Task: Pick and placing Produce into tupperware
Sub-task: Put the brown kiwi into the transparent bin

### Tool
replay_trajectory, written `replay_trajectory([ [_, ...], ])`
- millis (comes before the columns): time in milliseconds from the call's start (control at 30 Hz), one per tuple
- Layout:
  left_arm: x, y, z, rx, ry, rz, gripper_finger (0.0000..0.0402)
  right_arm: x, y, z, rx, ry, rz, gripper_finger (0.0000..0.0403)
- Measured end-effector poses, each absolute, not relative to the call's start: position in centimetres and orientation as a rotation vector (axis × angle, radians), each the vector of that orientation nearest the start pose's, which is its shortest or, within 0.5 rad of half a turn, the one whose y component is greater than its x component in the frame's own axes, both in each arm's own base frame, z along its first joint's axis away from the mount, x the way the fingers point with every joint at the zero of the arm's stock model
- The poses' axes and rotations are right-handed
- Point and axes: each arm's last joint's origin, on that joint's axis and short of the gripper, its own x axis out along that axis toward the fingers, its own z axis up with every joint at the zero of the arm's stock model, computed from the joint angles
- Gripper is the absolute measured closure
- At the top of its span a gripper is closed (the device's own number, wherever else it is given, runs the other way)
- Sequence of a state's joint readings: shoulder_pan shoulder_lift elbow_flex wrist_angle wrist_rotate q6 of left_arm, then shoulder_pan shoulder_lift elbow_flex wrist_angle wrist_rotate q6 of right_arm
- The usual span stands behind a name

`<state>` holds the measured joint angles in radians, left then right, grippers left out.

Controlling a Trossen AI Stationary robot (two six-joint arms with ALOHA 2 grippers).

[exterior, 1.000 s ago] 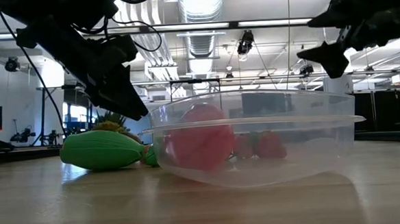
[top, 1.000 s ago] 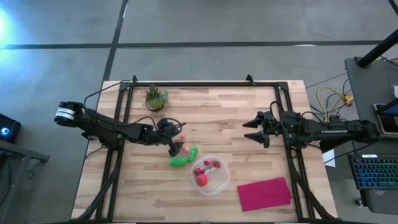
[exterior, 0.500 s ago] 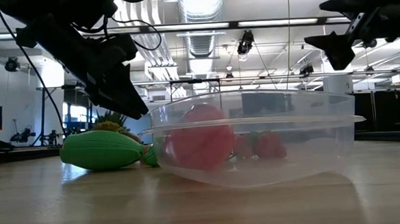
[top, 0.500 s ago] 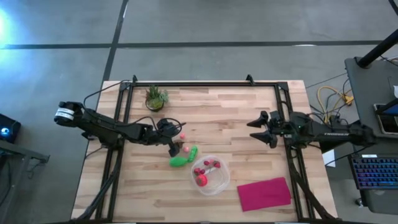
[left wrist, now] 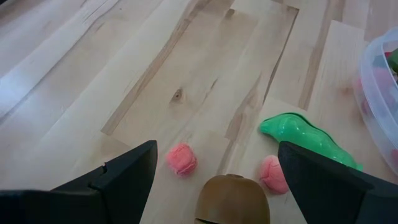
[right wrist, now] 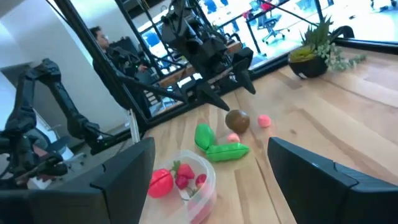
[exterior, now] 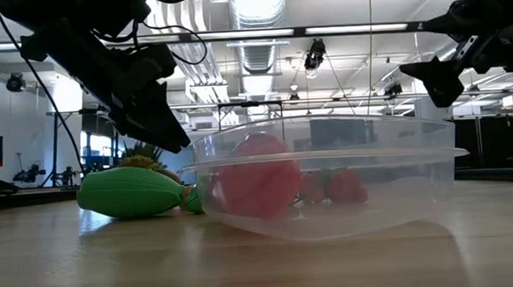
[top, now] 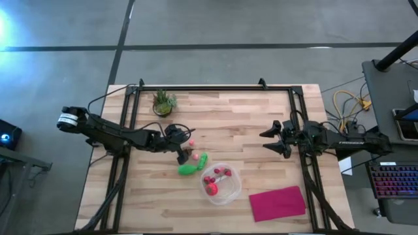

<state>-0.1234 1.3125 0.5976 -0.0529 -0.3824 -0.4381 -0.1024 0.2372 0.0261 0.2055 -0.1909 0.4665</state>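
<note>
Produce: brown oval (left wrist: 232,198), two pink bits (left wrist: 181,158) and green pieces (top: 193,164) loose on the table beside the tupperware (top: 221,183), which holds red items; right gripper (top: 270,139) has drawn back toward its table edge, empty, jaws apart; left gripper (left wrist: 211,180) poised wide open straddling the brown oval, nothing held

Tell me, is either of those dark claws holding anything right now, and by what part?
Nothing is held. The left gripper hangs open over the brown oval toy on the table, not touching it. The right gripper is open and empty, off to the side.
</note>
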Motion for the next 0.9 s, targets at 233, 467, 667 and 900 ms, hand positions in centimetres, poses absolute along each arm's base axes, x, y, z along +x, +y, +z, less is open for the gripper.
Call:
replay_trajectory([
  [233,24.4,-2.0,17.8,-0.224,0.675,0.400,0.0081,11.2,-0.7,17.0,0.374,0.039,0.055,0.0090],
  [467,24.4,-2.0,17.8,-0.223,0.677,0.398,0.0081,11.1,-1.0,15.9,0.351,0.134,-0.061,0.0089],
  [667,24.4,-2.0,17.8,-0.104,0.699,0.354,0.0081,11.0,-1.0,15.4,0.354,0.187,-0.085,0.0096],
  [900,24.2,-2.0,17.5,0.036,0.761,0.265,0.0081,11.0,-1.0,15.4,0.354,0.191,-0.086,0.0092],
])
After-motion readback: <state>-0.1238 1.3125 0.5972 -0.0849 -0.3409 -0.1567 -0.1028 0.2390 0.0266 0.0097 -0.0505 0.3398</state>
